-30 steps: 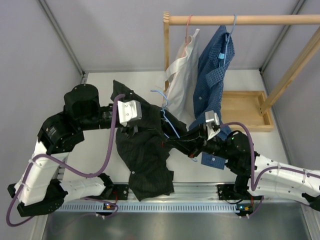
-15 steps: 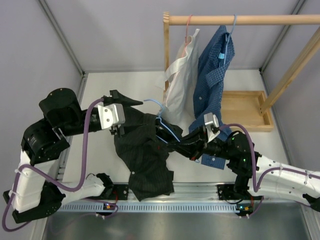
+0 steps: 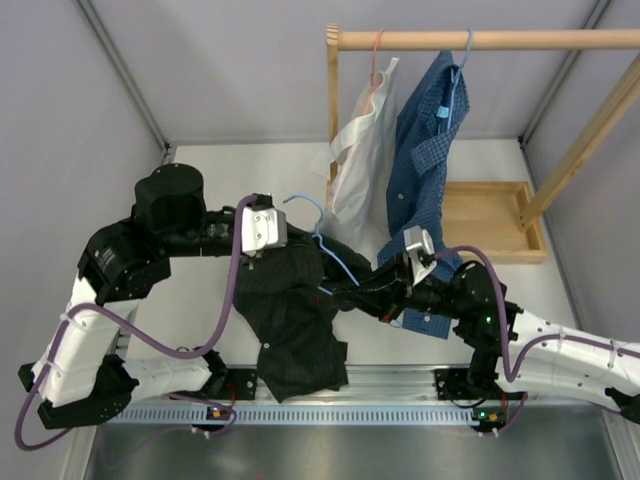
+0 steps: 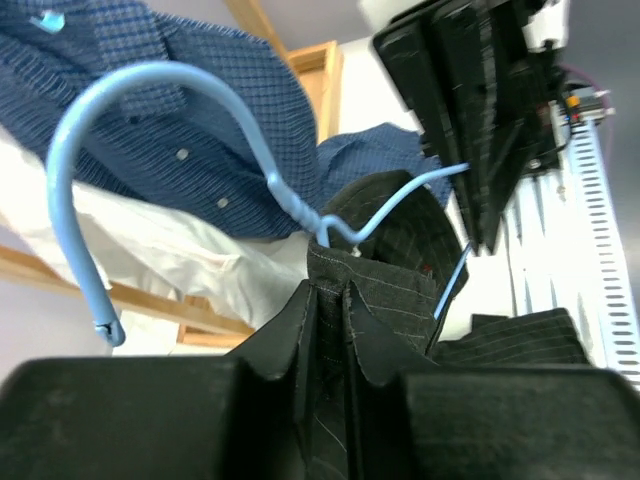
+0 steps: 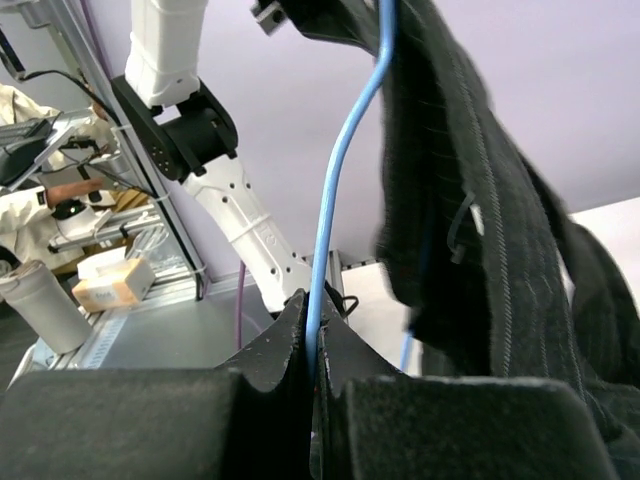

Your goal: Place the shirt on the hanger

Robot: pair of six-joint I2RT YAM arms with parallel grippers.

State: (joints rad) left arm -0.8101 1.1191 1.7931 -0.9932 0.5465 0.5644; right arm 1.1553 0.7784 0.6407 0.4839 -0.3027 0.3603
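- The left gripper is pinching the shirt at its collar, fingers together on cloth, just below the neck of the hanger.
- The right gripper is clamping the blue wire near the centre of the overhead view, where the shirt is draping.
- Likely risks: the thin fold could slip out of the pinch, or the wire could twist under the weight and shed a shoulder.

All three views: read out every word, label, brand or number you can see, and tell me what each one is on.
No legible text in any view.
Any print on the small tan box in the right wrist view's background is too blurred to read.
The light-blue tag at the collar of the blue checked shirt is too small to read.
The dark shirt and the hanger show no markings.
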